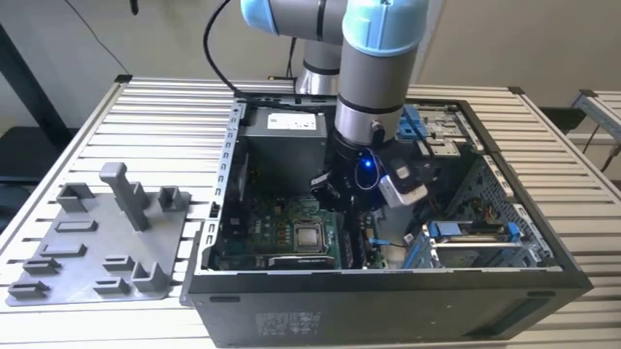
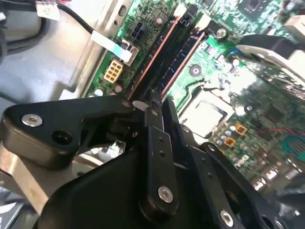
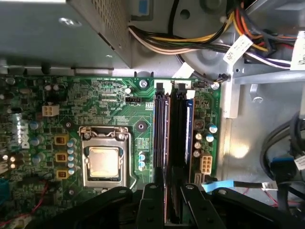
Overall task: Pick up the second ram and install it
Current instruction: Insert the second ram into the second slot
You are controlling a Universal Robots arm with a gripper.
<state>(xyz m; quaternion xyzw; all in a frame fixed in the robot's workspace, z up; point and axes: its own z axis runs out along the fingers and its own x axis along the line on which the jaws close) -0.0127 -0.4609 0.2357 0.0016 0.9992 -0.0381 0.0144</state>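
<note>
1. The arm is reaching down into the open computer case [image 1: 388, 287], which is lying on its side on the slatted table [image 1: 165, 116].
2. The gripper [image 3: 167, 200] is hanging low over the memory slots on the green motherboard [image 3: 105, 100], beside the silver processor socket [image 3: 104, 161].
3. In the first wrist view, the jaws are sitting close together around the near end of a dark stick standing on edge, the second ram [image 3: 167, 143]; they appear to be clamped on it, though the contact itself is hidden.
4. The second ram is lying along one of the slots, just beside a neighbouring stick with blue chips [image 3: 187, 133]; whether it is fully seated I cannot tell.
5. In the second wrist view, the gripper [image 2: 155, 112] is meeting the copper-edged sticks [image 2: 167, 52] where they are running away across the motherboard.
6. In the exterior view, a grey plastic fixture [image 1: 97, 240] is sitting on the table at that view's left of the case.
</note>
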